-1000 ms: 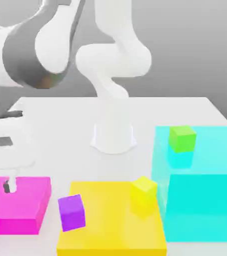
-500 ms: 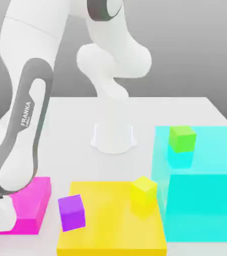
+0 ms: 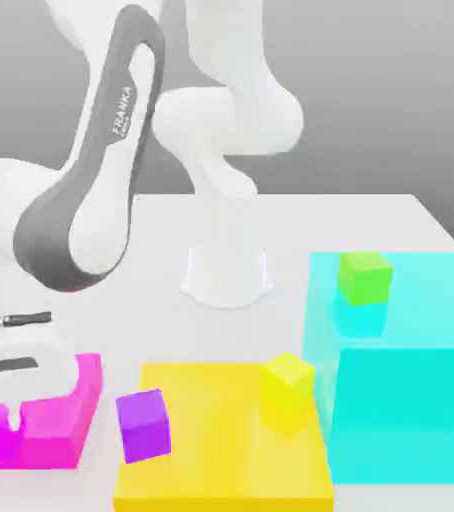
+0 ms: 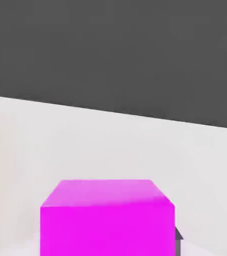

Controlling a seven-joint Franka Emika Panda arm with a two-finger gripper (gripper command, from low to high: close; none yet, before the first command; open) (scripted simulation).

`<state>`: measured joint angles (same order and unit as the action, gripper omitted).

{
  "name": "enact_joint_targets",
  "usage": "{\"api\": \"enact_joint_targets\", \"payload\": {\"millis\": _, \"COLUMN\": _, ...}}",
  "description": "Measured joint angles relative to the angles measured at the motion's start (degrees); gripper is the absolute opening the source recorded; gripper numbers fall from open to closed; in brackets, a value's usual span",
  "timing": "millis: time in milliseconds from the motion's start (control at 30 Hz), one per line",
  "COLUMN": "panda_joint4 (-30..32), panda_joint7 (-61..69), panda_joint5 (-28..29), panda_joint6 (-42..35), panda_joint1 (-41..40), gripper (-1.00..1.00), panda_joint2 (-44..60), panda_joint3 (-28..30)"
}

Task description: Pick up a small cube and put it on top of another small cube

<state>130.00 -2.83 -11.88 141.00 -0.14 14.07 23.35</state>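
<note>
The Franka arm [image 3: 101, 170] bends down from its white base [image 3: 227, 272] toward the exterior view's left, its hand low over the magenta block [image 3: 56, 425] at the near left of the white table [image 3: 371, 225]. The fingers are closed on a small magenta cube. In the hand view a magenta cube [image 4: 108, 217] sits close before the camera, held in the gripper above the pale table surface [image 4: 85, 145] with a dark backdrop behind it. In the exterior view a small purple cube [image 3: 143, 425] stands tilted at the left edge of the flat yellow block [image 3: 221, 460], just beside the magenta block and apart from the hand. A small yellow cube [image 3: 288, 383] rests on the yellow block near its right side, close to the tall cyan block [image 3: 411, 400]. A small green cube [image 3: 364, 277] sits on top of the cyan block, toward its left edge, over what looks like a small cyan cube [image 3: 361, 317] of the block's own colour. No other small cube is lifted off its support.
</note>
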Motion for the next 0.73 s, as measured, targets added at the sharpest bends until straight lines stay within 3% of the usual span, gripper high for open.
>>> {"api": "enact_joint_targets", "payload": {"millis": 267, "panda_joint4": 9.4, "panda_joint7": -13.1, "panda_joint5": 11.7, "panda_joint6": -3.8, "panda_joint1": 7.7, "gripper": -1.00, "panda_joint2": -15.9, "panda_joint3": -3.5}}
{"api": "enact_joint_targets", "payload": {"millis": 433, "panda_joint4": 12.7, "panda_joint7": -12.5, "panda_joint5": 9.8, "panda_joint6": 4.3, "panda_joint1": 8.2, "gripper": -1.00, "panda_joint2": -11.2, "panda_joint3": -4.1}}
{"api": "enact_joint_targets", "payload": {"millis": 467, "panda_joint4": 12.9, "panda_joint7": -12.2, "panda_joint5": 9.3, "panda_joint6": 5.4, "panda_joint1": 8.1, "gripper": 1.00, "panda_joint2": -10.3, "panda_joint3": -4.2}}
{"api": "enact_joint_targets", "payload": {"millis": 733, "panda_joint4": 12.6, "panda_joint7": -13.0, "panda_joint5": 10.4, "panda_joint6": 3.5, "panda_joint1": 8.1, "gripper": 1.00, "panda_joint2": -12.0, "panda_joint3": -4.1}}
